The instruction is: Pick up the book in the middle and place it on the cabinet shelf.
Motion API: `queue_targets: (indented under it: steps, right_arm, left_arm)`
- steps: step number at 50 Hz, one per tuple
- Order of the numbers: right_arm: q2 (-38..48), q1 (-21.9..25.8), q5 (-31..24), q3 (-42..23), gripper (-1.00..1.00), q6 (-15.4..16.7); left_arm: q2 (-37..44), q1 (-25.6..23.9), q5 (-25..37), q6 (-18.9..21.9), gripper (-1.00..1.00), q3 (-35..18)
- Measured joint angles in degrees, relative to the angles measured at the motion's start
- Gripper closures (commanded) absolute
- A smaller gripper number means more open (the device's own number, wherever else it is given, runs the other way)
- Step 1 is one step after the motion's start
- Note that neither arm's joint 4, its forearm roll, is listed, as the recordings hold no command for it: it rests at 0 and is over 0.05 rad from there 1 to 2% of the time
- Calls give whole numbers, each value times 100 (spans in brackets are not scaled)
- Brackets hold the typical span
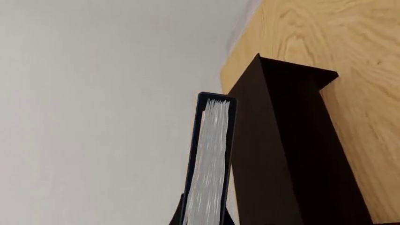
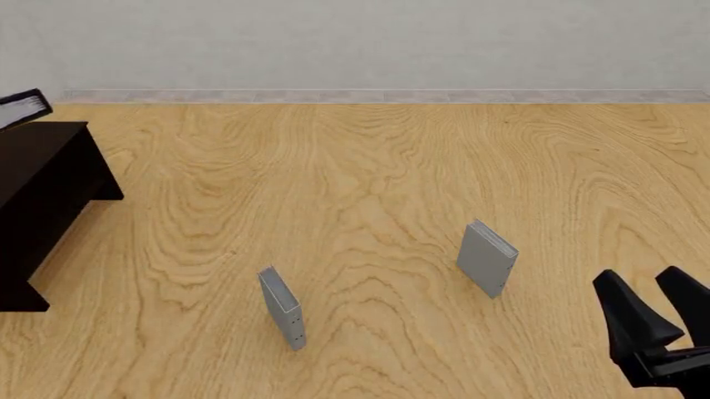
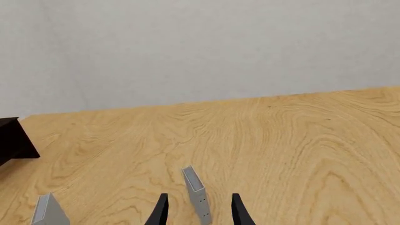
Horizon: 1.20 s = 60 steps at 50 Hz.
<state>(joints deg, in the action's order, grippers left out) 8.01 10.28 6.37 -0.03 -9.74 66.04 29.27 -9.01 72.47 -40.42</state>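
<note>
The thick black book (image 1: 209,159) with its white page block sits between my left gripper's (image 1: 203,221) fingers, whose dark tips just show on either side of it. It is held right beside the dark cabinet (image 1: 281,140). In the front view only a corner of the book (image 2: 22,106) shows at the left edge, above the cabinet's flat top (image 2: 45,166); the left gripper itself is out of that view. My right gripper (image 2: 654,312) is open and empty at the front right, also in its wrist view (image 3: 198,213).
Two thin grey books stand upright on the wooden table: one front centre-left (image 2: 282,307), one further right (image 2: 488,258), near my right gripper. Both show in the right wrist view (image 3: 196,194) (image 3: 48,211), with the cabinet's corner (image 3: 16,140) far off. A pale wall (image 2: 355,41) bounds the far edge.
</note>
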Motion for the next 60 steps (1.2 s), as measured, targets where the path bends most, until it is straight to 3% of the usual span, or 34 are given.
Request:
queue_targets:
  steps: [30, 50, 51, 60]
  right_arm:
    - [42, 6, 26, 0, -100, 20]
    - [32, -1, -1, 1, -100, 29]
    - [31, -2, -1, 1, -100, 28]
    - [20, -8, -12, 1, -100, 22]
  left_arm:
    - [769, 655, -917, 541, 100, 323]
    - [1187, 904, -1920, 1071, 100, 684]
    - [1202, 898, -1960, 1087, -100, 696]
    - [1250, 848, -2303, 1334, -100, 806]
